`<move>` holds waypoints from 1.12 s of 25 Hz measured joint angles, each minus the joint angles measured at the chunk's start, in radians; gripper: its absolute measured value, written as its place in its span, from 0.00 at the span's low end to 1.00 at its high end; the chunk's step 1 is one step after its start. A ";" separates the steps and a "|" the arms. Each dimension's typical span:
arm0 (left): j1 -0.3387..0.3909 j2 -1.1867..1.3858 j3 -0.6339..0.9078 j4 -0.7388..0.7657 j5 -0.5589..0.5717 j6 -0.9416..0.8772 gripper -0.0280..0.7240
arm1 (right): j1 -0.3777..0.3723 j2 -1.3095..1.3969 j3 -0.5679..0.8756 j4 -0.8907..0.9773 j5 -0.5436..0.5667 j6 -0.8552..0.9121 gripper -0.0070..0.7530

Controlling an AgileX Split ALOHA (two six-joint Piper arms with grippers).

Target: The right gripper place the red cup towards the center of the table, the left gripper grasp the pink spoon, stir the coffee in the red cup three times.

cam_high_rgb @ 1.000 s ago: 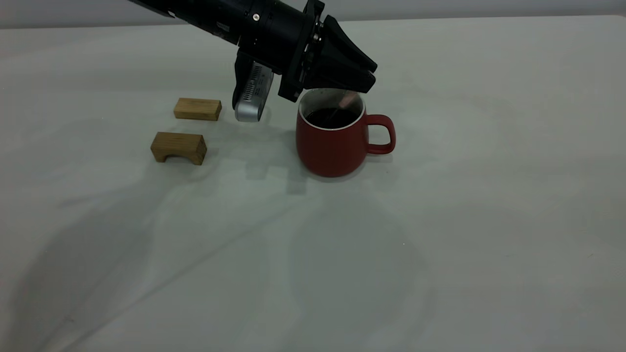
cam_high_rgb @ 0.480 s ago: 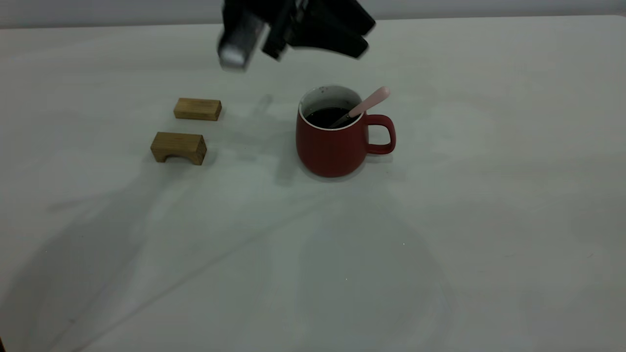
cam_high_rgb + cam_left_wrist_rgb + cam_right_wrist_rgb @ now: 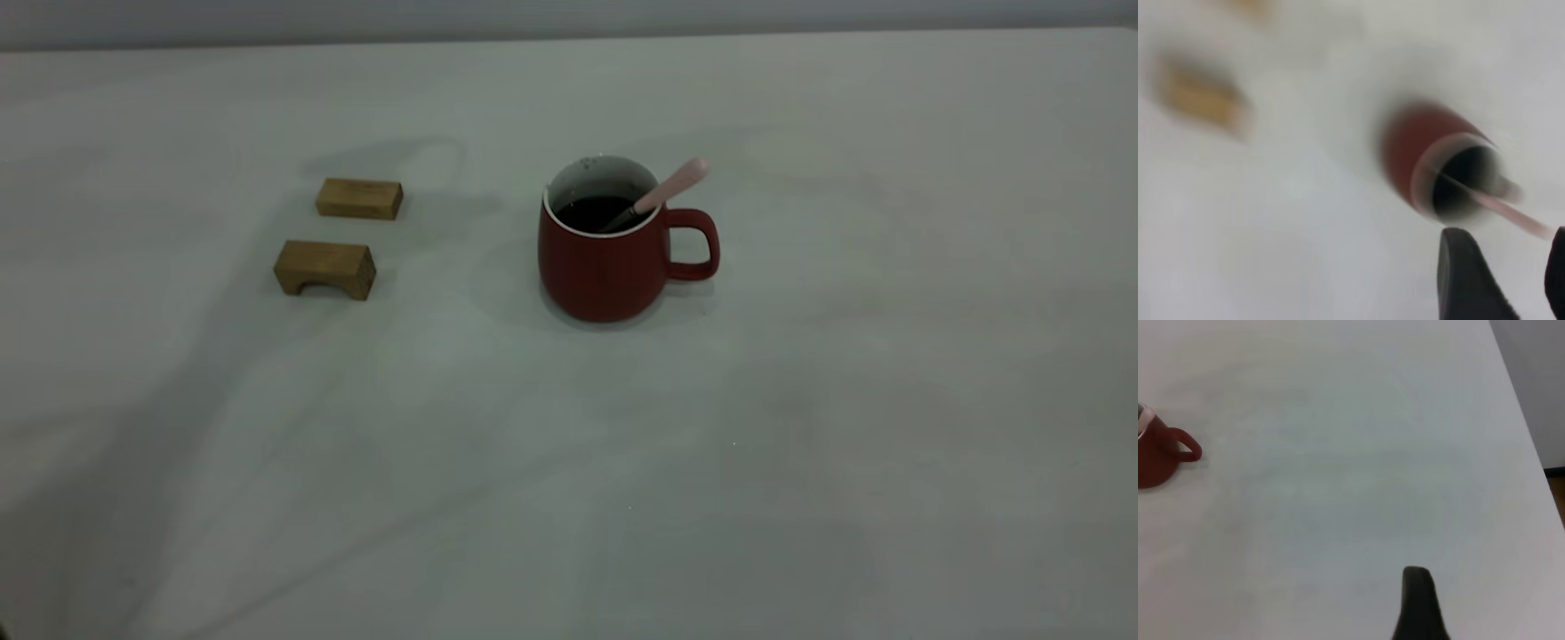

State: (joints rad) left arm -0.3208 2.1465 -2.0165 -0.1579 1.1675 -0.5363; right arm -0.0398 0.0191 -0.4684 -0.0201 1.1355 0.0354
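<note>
The red cup (image 3: 605, 267) stands upright near the middle of the table (image 3: 800, 400), its handle pointing right. Dark coffee (image 3: 594, 213) fills it. The pink spoon (image 3: 669, 187) leans on the rim above the handle, bowl in the coffee, held by nothing. Neither arm appears in the exterior view. The left wrist view is blurred; there my left gripper (image 3: 1508, 233) hangs open and empty, off from the cup (image 3: 1418, 143) and the spoon (image 3: 1501, 205). A dark part of my right gripper (image 3: 1418, 607) shows over bare table, far from the cup (image 3: 1155, 457).
Two tan wooden blocks lie left of the cup: a flat one (image 3: 359, 198) farther back and an arched one (image 3: 324, 268) nearer the front. The table's edge (image 3: 1528, 433) runs down the right wrist view beside my right gripper.
My left gripper let go of the spoon, rose away from the cup and left the exterior view. The spoon now leans on the rim. The cup stayed put.
</note>
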 joint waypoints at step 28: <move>0.004 -1.092 1.265 0.380 0.000 0.348 0.53 | 0.000 0.000 0.000 0.000 0.000 0.000 0.79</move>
State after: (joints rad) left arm -0.3164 1.0543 -0.7512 0.2225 1.1675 -0.1887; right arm -0.0398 0.0191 -0.4684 -0.0201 1.1355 0.0354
